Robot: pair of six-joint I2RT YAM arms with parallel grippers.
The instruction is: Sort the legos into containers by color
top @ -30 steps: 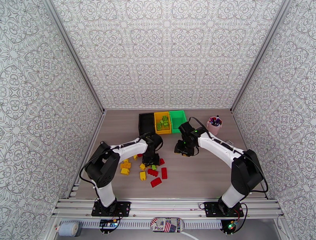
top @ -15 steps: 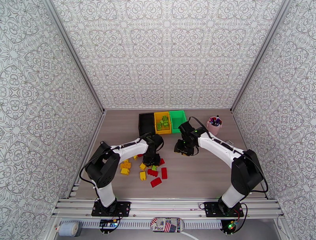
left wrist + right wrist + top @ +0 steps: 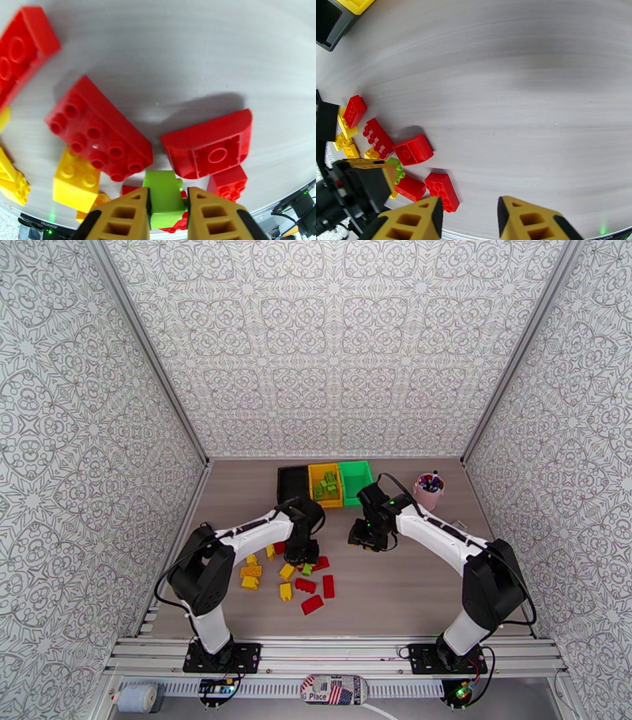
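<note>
The left gripper [image 3: 168,194] has finished closing: its jaws, a little apart a second ago, now press on both sides of the light green brick [image 3: 162,184]. From above, the gripper has drawn slightly nearer the black bin [image 3: 293,486], and the left forearm [image 3: 253,534] has swung the same way. With that shift, more is uncovered of the red brick [image 3: 278,548] lying nearest the black bin, and of a second red brick [image 3: 321,562] lying farther from the black bin, at the pile's edge
</note>
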